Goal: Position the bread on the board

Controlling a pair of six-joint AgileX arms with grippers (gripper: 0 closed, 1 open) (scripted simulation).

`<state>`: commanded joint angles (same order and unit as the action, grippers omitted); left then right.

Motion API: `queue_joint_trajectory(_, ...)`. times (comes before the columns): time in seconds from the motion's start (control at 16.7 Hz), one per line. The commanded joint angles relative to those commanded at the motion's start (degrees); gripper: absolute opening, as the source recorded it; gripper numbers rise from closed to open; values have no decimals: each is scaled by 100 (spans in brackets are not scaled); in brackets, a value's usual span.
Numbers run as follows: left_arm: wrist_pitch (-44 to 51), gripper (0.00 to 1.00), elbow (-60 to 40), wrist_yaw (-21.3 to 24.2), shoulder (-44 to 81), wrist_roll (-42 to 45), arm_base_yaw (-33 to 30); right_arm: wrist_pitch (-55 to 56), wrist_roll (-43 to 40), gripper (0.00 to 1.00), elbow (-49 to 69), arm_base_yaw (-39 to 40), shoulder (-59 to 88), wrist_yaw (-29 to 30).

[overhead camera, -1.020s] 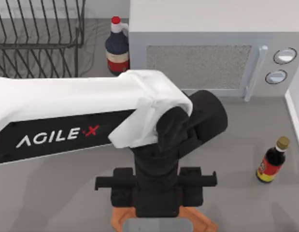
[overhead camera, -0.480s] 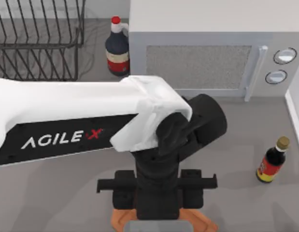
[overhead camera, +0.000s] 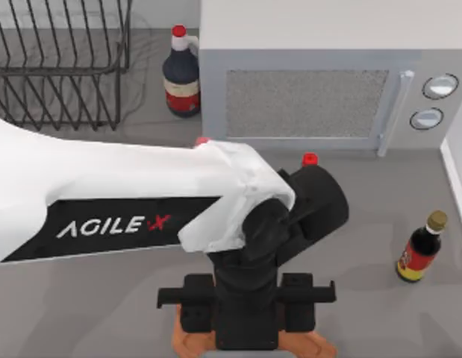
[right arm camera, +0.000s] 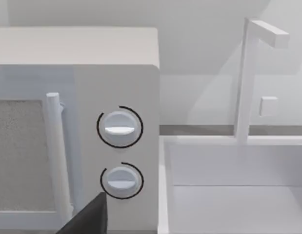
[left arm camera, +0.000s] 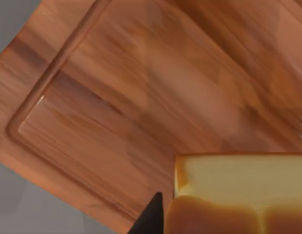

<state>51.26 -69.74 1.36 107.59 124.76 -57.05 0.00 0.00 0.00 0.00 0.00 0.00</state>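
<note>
Where the top view's upper left begins, a black wire dish rack (overhead camera: 59,63) on the grey table (overhead camera: 380,321). Just right of it, a dark bottle with a red cap (overhead camera: 181,73), close against the left side of a white microwave (overhead camera: 320,74) along the upper edge. Across the left and centre of the frame, the white and black left arm (overhead camera: 126,194), lettered AgileX, bent down over the lower centre. Under its black wrist, at the bottom edge, the orange-brown board (overhead camera: 314,345), mostly covered by the arm. In the left wrist view, the board (left arm camera: 141,87) with its edge groove seen close below, and the bread (left arm camera: 238,195), pale-faced with a brown crust, at the lower right of that frame, above the board's surface; one dark fingertip (left arm camera: 151,217) just beside the loaf. Left jaws: cannot tell how far apart, nor whether closed on the bread. Toward the right of the top view, a small soy-sauce bottle with a tan cap (overhead camera: 420,248). In the right wrist view, the microwave's two dials (right arm camera: 119,127) and a white sink (right arm camera: 229,185) with a tap.
</note>
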Motion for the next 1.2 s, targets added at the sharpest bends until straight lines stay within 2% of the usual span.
queue_joint_trajectory(0.36, -52, 0, 110, -12, 106, -28, 28, 0, 0, 100, 0, 0, 0, 0)
queue_joint_trajectory(1.14, -52, 98, 110, -12, 106, -28, 28, 0, 0, 100, 0, 0, 0, 0)
queue_joint_trajectory(1.2, -52, 100, 110, -12, 106, -28, 28, 0, 0, 100, 0, 0, 0, 0)
